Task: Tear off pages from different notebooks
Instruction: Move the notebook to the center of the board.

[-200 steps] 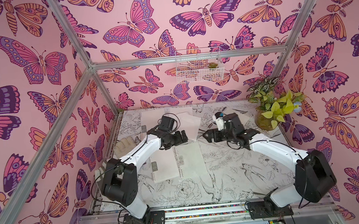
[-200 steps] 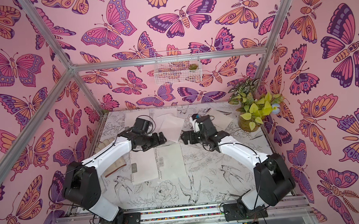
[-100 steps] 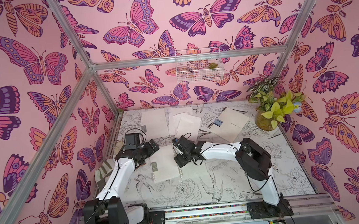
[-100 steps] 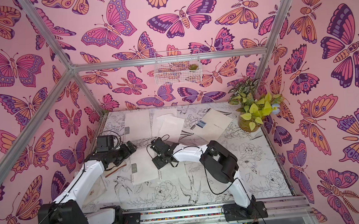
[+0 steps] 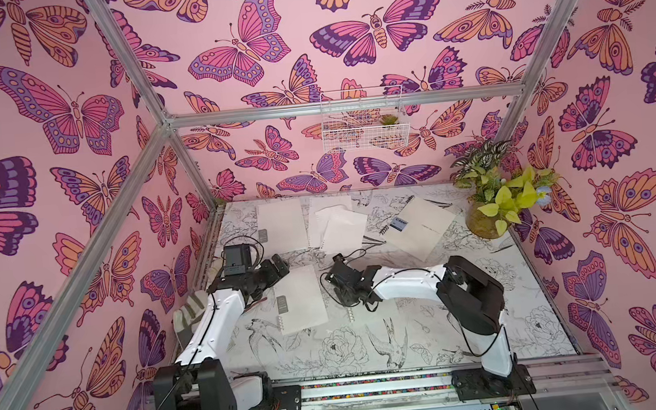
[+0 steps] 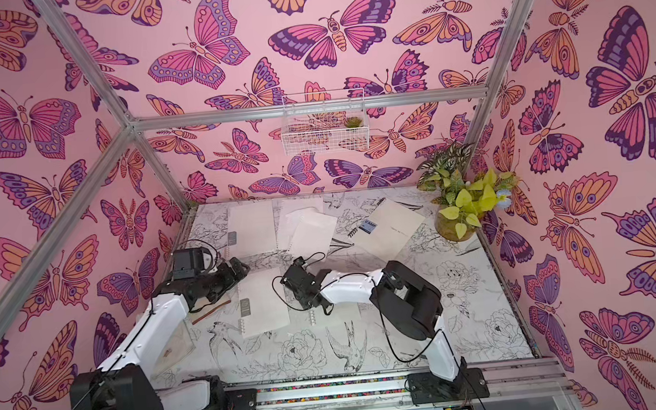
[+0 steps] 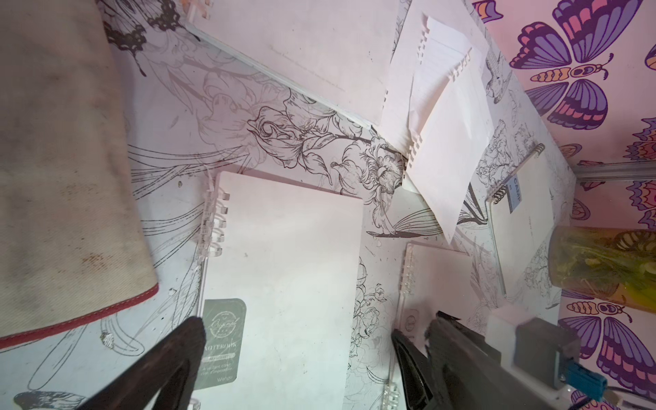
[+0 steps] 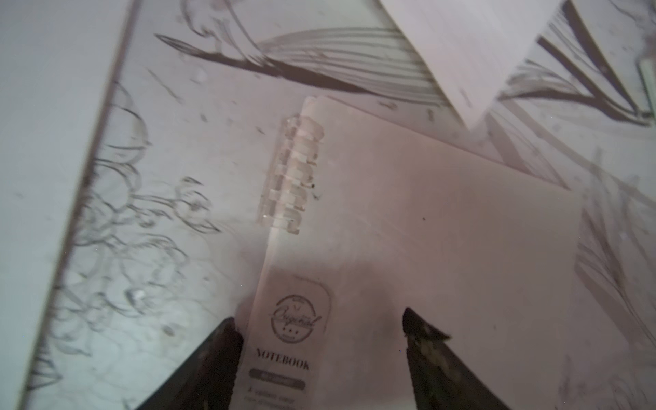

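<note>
Right jaws apart astride notebook (image 8: 443, 255) edge, left jaws wide near second notebook (image 7: 294, 269), both empty

Both arms low, left gripper (image 7: 297, 328) jaws spread wide — right gripper (image 8: 317, 317) jaws parted, angled down.

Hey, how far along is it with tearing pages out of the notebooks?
Done: a few loose white punched pages lie piled at the table's far side. In hand: the right gripper has its fingers apart astride the labelled edge of a closed off-white ring-bound notebook; the left gripper hangs open by the neighbouring notebook. Left: tearing from this one; which closed notebooks gave the loose pages cannot be told.
</note>
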Controlling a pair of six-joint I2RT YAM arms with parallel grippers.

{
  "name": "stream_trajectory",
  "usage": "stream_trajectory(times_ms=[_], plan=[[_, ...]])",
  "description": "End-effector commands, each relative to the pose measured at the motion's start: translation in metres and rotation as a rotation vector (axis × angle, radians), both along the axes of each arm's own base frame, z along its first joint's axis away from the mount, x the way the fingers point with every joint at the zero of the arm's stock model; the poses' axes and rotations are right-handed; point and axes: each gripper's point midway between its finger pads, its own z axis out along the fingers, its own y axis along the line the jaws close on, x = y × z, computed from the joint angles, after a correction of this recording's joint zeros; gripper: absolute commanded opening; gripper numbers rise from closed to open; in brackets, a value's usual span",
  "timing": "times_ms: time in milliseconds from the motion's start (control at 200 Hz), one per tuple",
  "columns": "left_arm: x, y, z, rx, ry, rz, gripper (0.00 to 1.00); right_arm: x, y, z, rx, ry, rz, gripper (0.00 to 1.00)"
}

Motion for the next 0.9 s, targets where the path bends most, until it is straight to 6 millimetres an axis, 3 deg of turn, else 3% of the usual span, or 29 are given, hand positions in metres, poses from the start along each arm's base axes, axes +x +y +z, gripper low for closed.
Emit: stream_trajectory(times_ms=[0,205,310,320,355,506,571,586,621,731,816,891], plan=[[-0.002,0.000,-0.007,-0.005,0.008,-0.021,1.00,-0.033,-0.072,-0.036,-0.157,0.105,-0.140,0.76],[-0.001,-0.001,-0.011,-0.018,0.019,-0.023,1.00,-0.067,-0.162,-0.037,-0.129,0.144,-0.401,0.77],[0.001,-0.003,-0.007,-0.030,0.004,-0.030,1.00,-0.074,-0.202,-0.036,-0.082,0.191,-0.524,0.77],[0.001,-0.004,-0.016,-0.034,0.033,-0.030,1.00,-0.074,-0.207,-0.036,-0.079,0.194,-0.539,0.77],[0.001,-0.004,-0.019,-0.038,0.042,-0.032,1.00,-0.076,-0.220,-0.034,-0.063,0.202,-0.580,0.77],[-0.002,-0.004,-0.018,-0.032,0.034,-0.036,1.00,-0.069,-0.229,-0.013,0.116,0.209,-0.649,0.78],[-0.003,-0.003,-0.021,-0.026,0.040,-0.036,1.00,-0.065,-0.245,0.004,0.111,0.180,-0.694,0.82],[-0.003,-0.003,-0.011,-0.021,0.006,-0.036,1.00,-0.063,-0.249,0.007,0.116,0.174,-0.707,0.82],[-0.004,-0.002,-0.008,-0.019,-0.003,-0.036,1.00,-0.059,-0.257,0.013,0.141,0.166,-0.733,0.82],[-0.004,-0.003,-0.004,-0.020,-0.017,-0.040,1.00,-0.030,-0.249,0.051,0.278,0.061,-0.686,0.82],[-0.003,-0.004,-0.004,-0.023,-0.016,-0.044,1.00,-0.002,-0.216,0.079,0.415,0.020,-0.581,0.81],[-0.003,-0.004,-0.006,-0.026,-0.011,-0.047,1.00,0.018,-0.186,0.084,0.433,0.035,-0.493,0.79]])
